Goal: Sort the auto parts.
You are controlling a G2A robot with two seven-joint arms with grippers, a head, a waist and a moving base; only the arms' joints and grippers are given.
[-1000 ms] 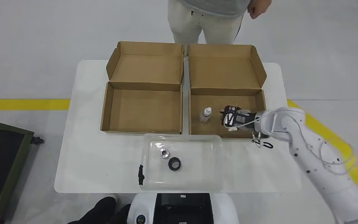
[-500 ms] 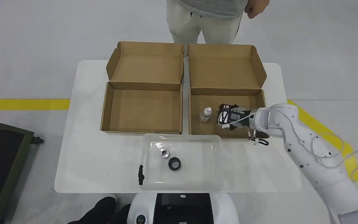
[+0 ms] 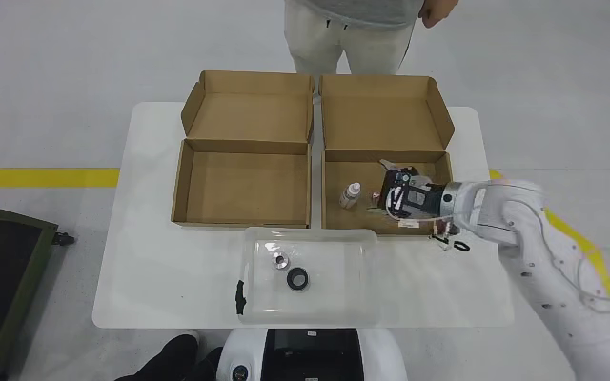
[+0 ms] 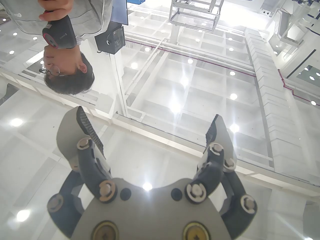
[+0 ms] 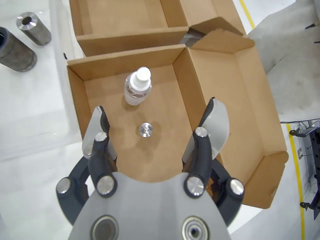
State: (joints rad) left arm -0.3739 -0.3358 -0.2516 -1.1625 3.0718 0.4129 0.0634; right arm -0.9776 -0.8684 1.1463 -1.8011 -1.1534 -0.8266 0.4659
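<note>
My right gripper (image 3: 393,198) (image 5: 156,111) hangs open over the right cardboard box (image 3: 431,176) (image 5: 250,116), nothing between its fingers. On the box floor below it lies a small silver metal part (image 5: 146,129) (image 3: 375,200), beside a small white bottle (image 5: 137,88) (image 3: 350,195). The clear plastic tray (image 3: 362,286) in front of the boxes holds a silver cylinder (image 3: 281,259) (image 5: 33,28) and a dark ring-shaped sleeve (image 3: 297,279) (image 5: 15,51). My left gripper (image 4: 150,126) is open and points up at the ceiling.
The left cardboard box (image 3: 191,186) stands bare next to the right one. A black part (image 3: 239,297) lies at the left edge of the tray. A person (image 3: 357,29) stands behind the table's far edge.
My right gripper has opened and moved up over the box. The silver part it carried now lies on the box floor beside the bottle.
</note>
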